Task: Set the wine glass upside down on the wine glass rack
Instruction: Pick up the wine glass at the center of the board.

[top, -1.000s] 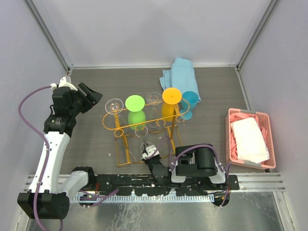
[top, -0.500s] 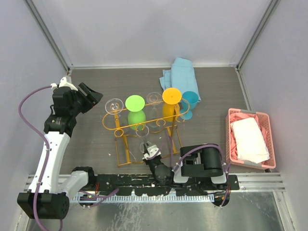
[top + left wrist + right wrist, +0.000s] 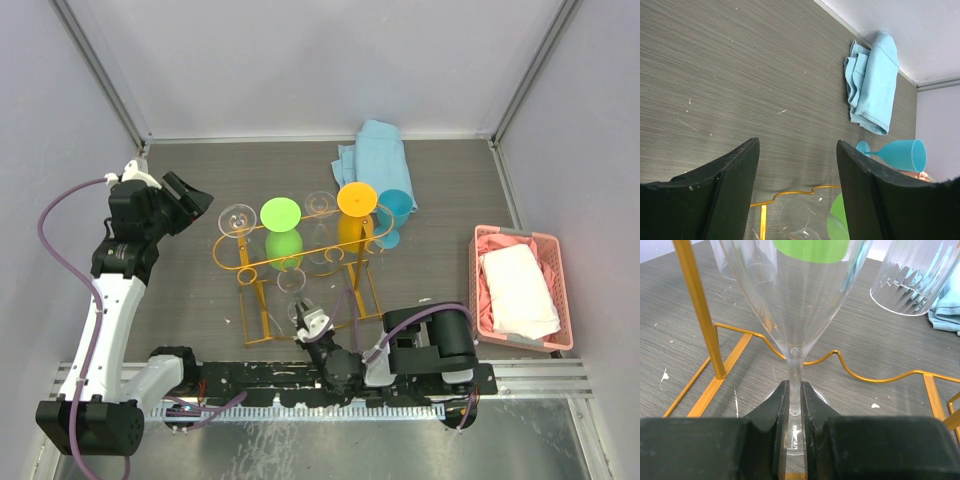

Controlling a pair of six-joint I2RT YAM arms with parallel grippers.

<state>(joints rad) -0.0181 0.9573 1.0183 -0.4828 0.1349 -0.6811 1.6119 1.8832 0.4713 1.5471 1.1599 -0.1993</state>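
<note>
Links of the left arm rise steeply from its base at the near-left corner of the bench (image 3: 450,200), bending at the top so the wrist tips toward the wine glass rack (image 3: 262,264). The left gripper (image 3: 797,190) hangs in the air just left of the rack's top rail, its fingers (image 3: 715,195) spread wide with nothing between them.

On the rack's oval rail hang four glasses: a clear one (image 3: 237,218), a green one (image 3: 280,213), another clear one (image 3: 320,205) and an orange one (image 3: 357,198). Beyond the rack's right end a blue glass (image 3: 897,152) stands upright beside a folded blue cloth (image 3: 375,160).

Low at the near edge, the right arm is folded down, with its forearm reaching left toward the rack's base. The right gripper (image 3: 794,415) is clamped on the stem of the clear wine glass (image 3: 800,300), with the bowl on the far side of the fingers (image 3: 772,410). The glass sits low inside the rack's base frame, under the top rail and not hung on it.

At the far right a pink basket (image 3: 480,290) holds a white cloth (image 3: 520,290).
</note>
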